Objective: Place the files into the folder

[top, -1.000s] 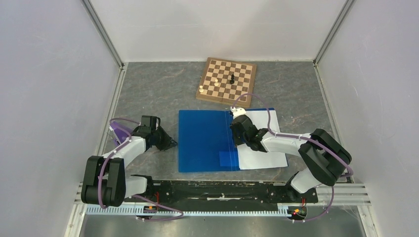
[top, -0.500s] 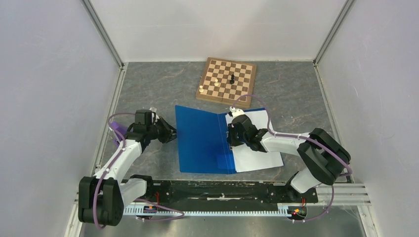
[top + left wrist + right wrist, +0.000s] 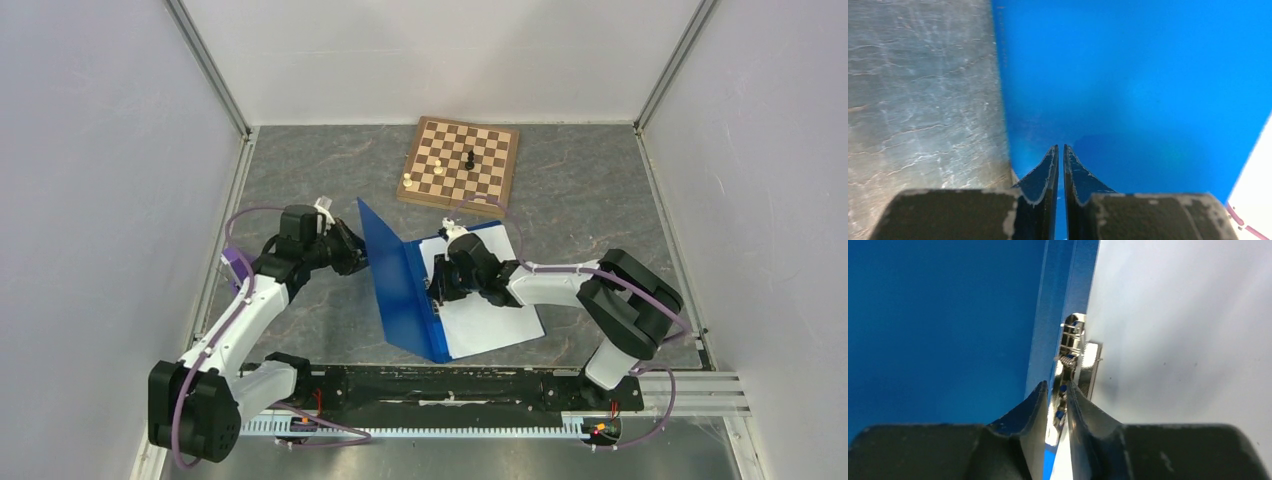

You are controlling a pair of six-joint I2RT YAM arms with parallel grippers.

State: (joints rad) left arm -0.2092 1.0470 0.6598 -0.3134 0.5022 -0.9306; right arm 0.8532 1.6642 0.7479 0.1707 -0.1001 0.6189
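The blue folder (image 3: 395,278) lies open mid-table with its left cover raised steeply on edge. The white files (image 3: 495,320) lie on its right half. My left gripper (image 3: 358,255) is shut against the outer face of the raised cover; in the left wrist view the fingertips (image 3: 1060,146) press against the thin blue sheet (image 3: 1148,75). My right gripper (image 3: 438,287) is at the spine. In the right wrist view its jaws (image 3: 1058,382) stand narrow around the metal clip (image 3: 1075,347), between the blue cover (image 3: 938,315) and the white paper (image 3: 1188,315).
A wooden chessboard (image 3: 460,160) with a few pieces stands at the back, just beyond the folder. White walls enclose the grey table (image 3: 300,180) on three sides. The arm bases and rail run along the near edge.
My left gripper reached the cover's left edge, got under it and pushed it up from flat to nearly upright. The folder and papers slid left and turned, and my right gripper moved left with them.
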